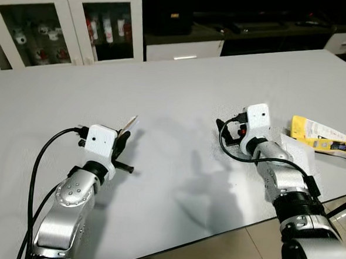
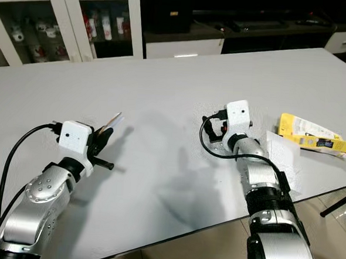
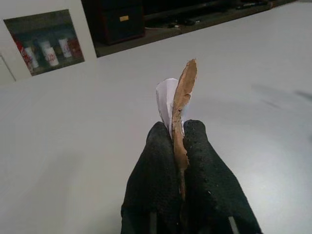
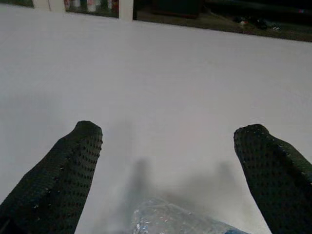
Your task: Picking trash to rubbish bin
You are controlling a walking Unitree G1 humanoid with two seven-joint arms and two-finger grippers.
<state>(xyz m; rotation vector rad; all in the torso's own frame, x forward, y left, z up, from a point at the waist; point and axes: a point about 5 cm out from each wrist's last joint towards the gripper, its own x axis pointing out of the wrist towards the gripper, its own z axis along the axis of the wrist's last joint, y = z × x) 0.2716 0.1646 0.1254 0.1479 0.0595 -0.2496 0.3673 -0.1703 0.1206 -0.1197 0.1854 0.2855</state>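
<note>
In the left eye view, the left gripper [image 1: 123, 139] hangs above the white surface [image 1: 181, 95], clamped on a thin scrap [image 1: 130, 124] that sticks up past its fingertips. The right gripper [image 1: 229, 128] lies low over the surface toward the right. Just right of that arm sits a yellow packet [image 1: 322, 138], with a white sheet [image 1: 298, 150] beside the arm. A glass-fronted cabinet [image 1: 68, 23] stands beyond the far edge.

The right eye view shows the same layout: scrap [image 2: 111, 123] held at the left, packet [image 2: 310, 135] near the right edge.

In the left wrist view, the two black fingers [image 3: 158, 175] press together on the scrap [image 3: 179, 105], brown on one face and white on the other, standing upright between them.

In the right wrist view, the fingers [image 4: 68, 170] stand wide apart, holding nothing, with a crinkled clear wrapper [image 4: 170, 219] on the surface between them, close to the camera.
</note>
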